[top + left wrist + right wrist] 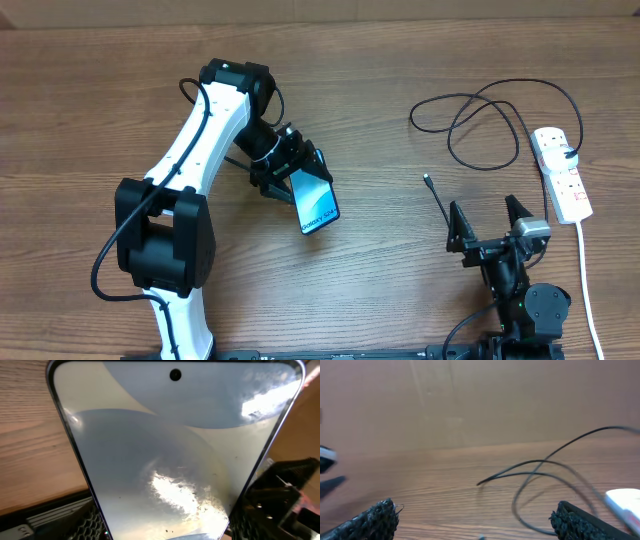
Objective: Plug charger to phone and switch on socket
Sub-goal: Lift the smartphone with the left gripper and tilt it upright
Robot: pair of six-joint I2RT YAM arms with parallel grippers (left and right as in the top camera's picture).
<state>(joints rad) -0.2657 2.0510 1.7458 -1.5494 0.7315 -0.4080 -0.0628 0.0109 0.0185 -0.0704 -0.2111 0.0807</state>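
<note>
My left gripper (296, 172) is clamped across one short end of the phone (318, 205), which juts out past my fingers toward the middle of the table (80, 90). Its long axis slants away from my wrist, lit screen up, with the small lettering at the far end. In my left wrist view the phone (165, 450) fills nearly everything. Its gripped end is cut off at the bottom between my fingers (260, 515), and I cannot tell whether the far end touches the wood. My right gripper (488, 218) stands wide apart, holding nothing. The charger (436, 198) lies just beside its left finger, connector tip pointing away from me, its plug in the socket (562, 175) to my right. In my right wrist view the socket (625, 500) is blurred and cropped.
</note>
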